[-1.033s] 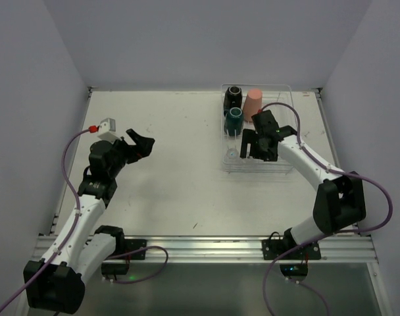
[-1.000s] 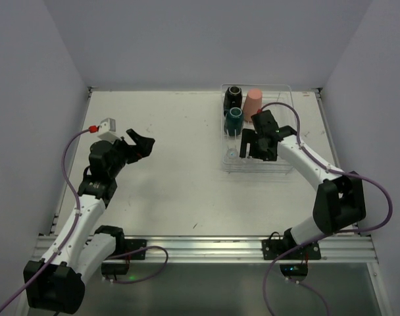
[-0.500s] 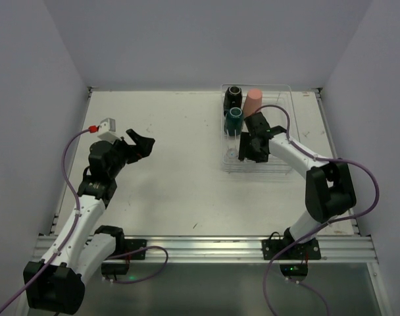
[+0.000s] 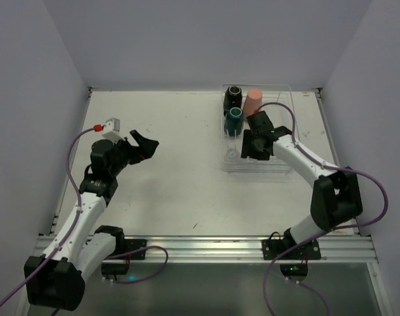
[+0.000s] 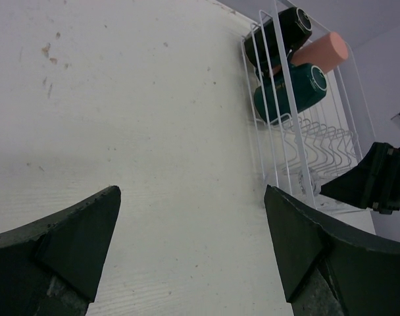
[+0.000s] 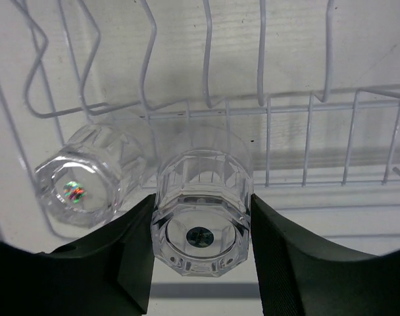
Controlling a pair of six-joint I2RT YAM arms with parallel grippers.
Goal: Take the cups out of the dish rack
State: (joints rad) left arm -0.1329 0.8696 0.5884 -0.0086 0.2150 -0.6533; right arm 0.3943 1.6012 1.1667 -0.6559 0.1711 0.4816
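White worktop [image 4: 180, 158] carried the rack [image 4: 279, 168] at its far right. Over the last second my right fingers [image 6: 131, 257] had closed from wide onto one clear cup [image 6: 201, 227] at the rack's near-left corner, its twin [image 6: 78, 187] just beside. I judged it ready to lift out. Three other cups [image 4: 234, 118] sat farther back. Well apart, my left fingers [image 5: 68, 243] hung wide, empty.

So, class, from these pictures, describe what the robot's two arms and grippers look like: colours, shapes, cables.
The left arm and right arm have white links and bulky black joints. The left gripper and right gripper are black, with two wedge-shaped dark fingers each. A purple cable loops along each arm. A small white block with a red tip sits at the left wrist.
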